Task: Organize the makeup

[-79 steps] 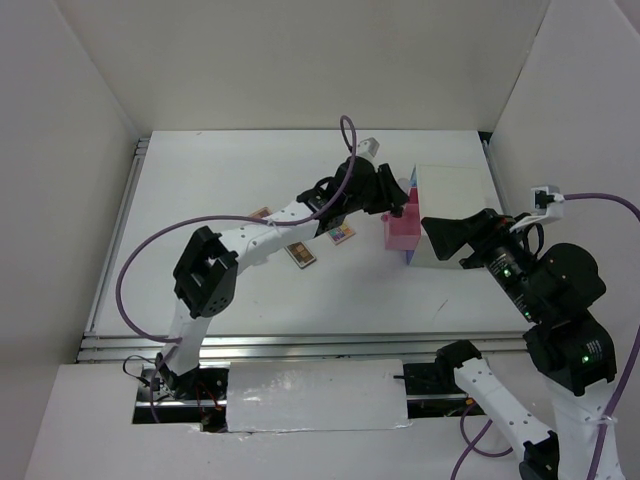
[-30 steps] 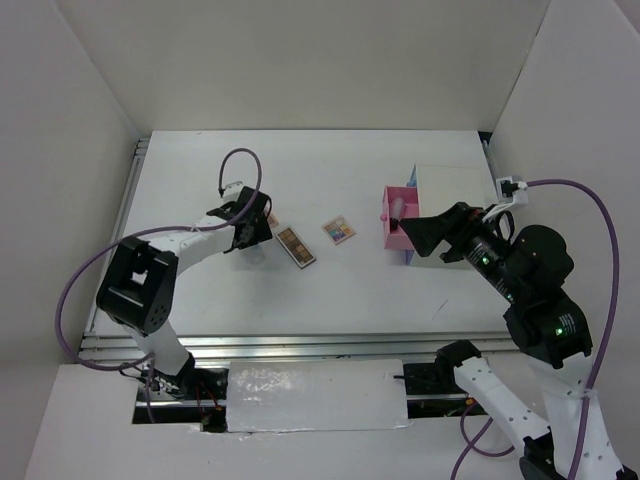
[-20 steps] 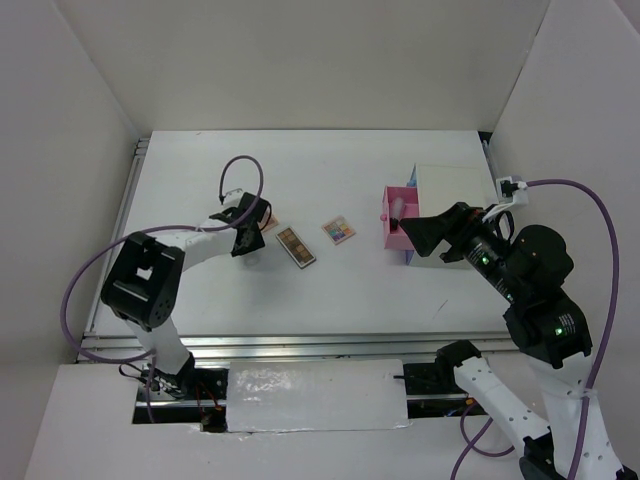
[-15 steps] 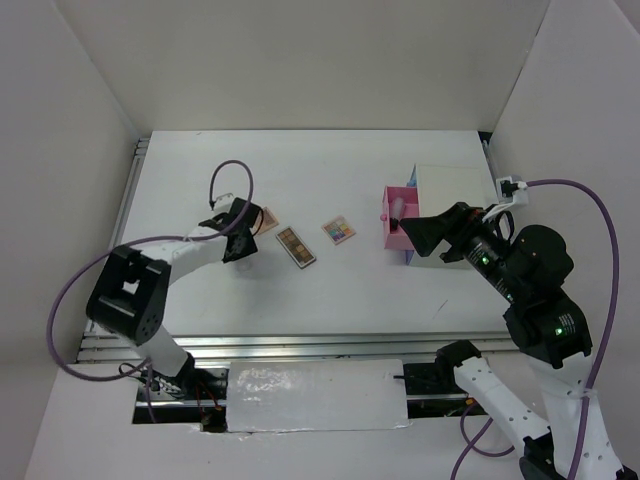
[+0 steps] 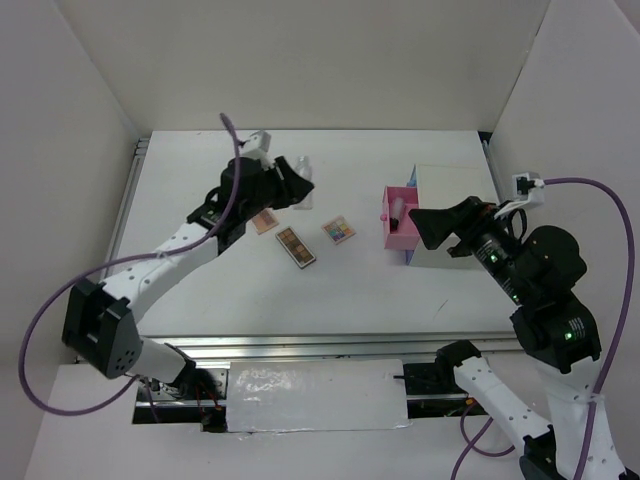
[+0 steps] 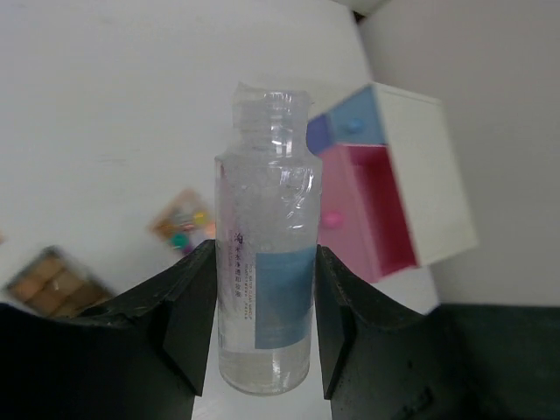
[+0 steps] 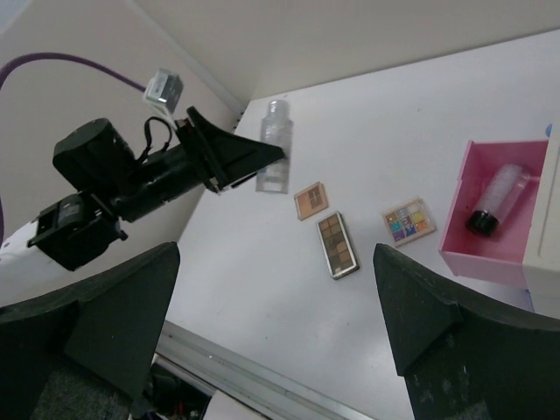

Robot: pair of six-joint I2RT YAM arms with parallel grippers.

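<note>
White tabletop [image 5: 300, 300], white walls on three sides. L gripper [image 6: 264, 252] pinched a capless clear plastic bottle w/ blue label [image 6: 265, 293] at mid-body, well to the left of the open pink drawer [image 5: 391, 232] of a white box [image 5: 455, 190]. R gripper [image 7: 273, 262], fingers spread wide & holding nothing, hung over the box, right of that drawer. Black-capped clear bottle [image 7: 493, 197] lay inside the drawer. Left of the drawer, in order outward: multicolour square palette [image 7: 408, 219], long brown palette [image 7: 337, 245], small peach palette [image 7: 311, 200].
</note>
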